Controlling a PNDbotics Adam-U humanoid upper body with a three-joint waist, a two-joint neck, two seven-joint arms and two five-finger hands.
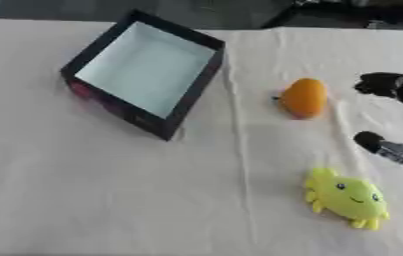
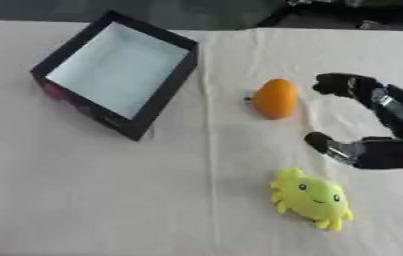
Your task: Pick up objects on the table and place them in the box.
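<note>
Rightward, spread right hand [image 2: 375,125] beside orange toy [image 2: 275,98].

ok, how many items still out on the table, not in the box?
2. An orange fruit sits right of the box, beside the right hand. A yellow plush lies nearer the camera, below the hand. The box interior looks empty; nothing seems hidden.

black box [image 1: 143,70], orange fruit [image 2: 275,98], yellow plush toy [image 2: 312,199]
</note>
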